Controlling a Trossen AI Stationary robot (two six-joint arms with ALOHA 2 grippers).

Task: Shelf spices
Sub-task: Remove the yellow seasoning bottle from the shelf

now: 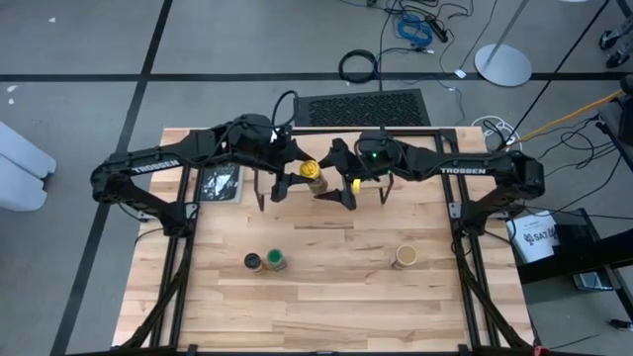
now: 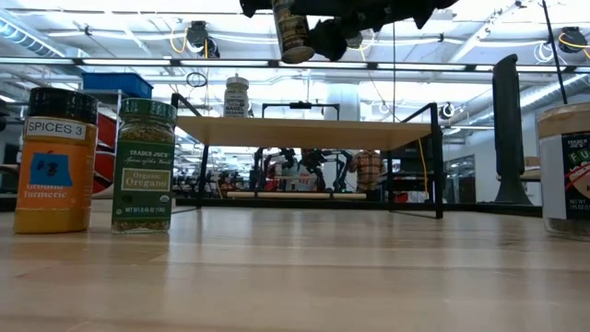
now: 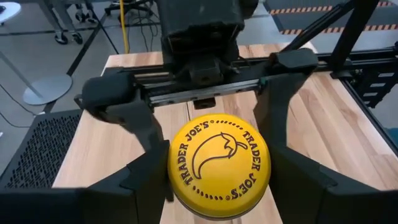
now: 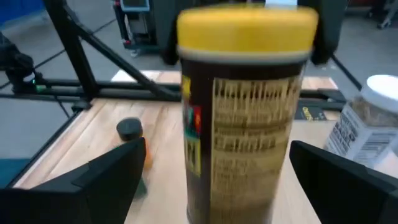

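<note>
Above the table's 12 o'clock edge in the high view, the left gripper (image 1: 297, 178) clamps the yellow-lidded jar (image 1: 313, 175) over the shelf (image 1: 391, 183); the right gripper (image 1: 341, 190) faces it from 3 o'clock, jaws spread wide and empty. Dark-lidded jar (image 1: 253, 261) and green-lidded jar (image 1: 276, 260) sit side by side toward 7 o'clock, tan-lidded jar (image 1: 405, 257) toward 5 o'clock.

Low view: the yellow-lidded jar (image 2: 292, 32) hangs above the shelf (image 2: 304, 132), where the white-lidded jar (image 2: 237, 97) stands.

Left wrist view: fingers (image 3: 143, 180) press both sides of the yellow lid (image 3: 219, 163).

Right wrist view: the jar (image 4: 245, 112) stands between parted fingers (image 4: 106, 180), untouched.
</note>
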